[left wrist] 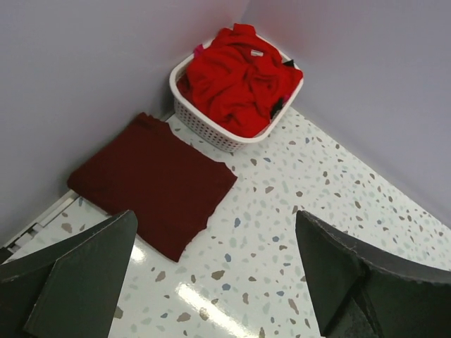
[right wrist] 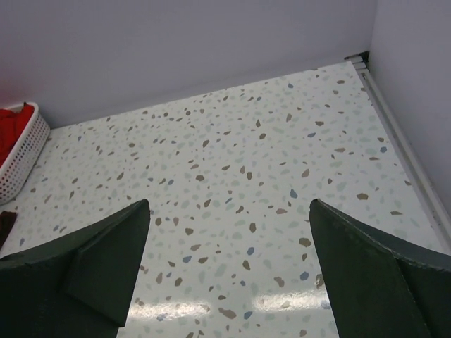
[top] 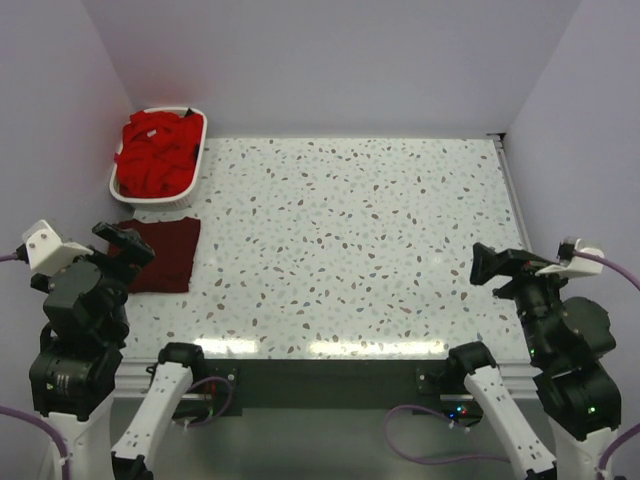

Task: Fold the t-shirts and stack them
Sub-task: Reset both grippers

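A dark maroon t-shirt [top: 160,253] [left wrist: 151,183] lies folded flat at the table's left edge, just in front of the basket. Several bright red t-shirts [top: 155,152] [left wrist: 239,74] are heaped crumpled in the white slotted basket [top: 196,165] [left wrist: 211,130]. My left gripper [top: 125,243] [left wrist: 215,225] hovers open above the maroon shirt's near edge, holding nothing. My right gripper [top: 490,265] [right wrist: 229,211] hangs open over bare table at the right, far from any cloth. A sliver of the red t-shirts [right wrist: 10,127] shows at the left of the right wrist view.
The basket [right wrist: 21,158] stands in the back left corner against the walls. Purple walls close the table on the left, back and right. A metal rail [top: 512,205] runs along the right edge. The speckled tabletop [top: 350,240] spreads between the arms.
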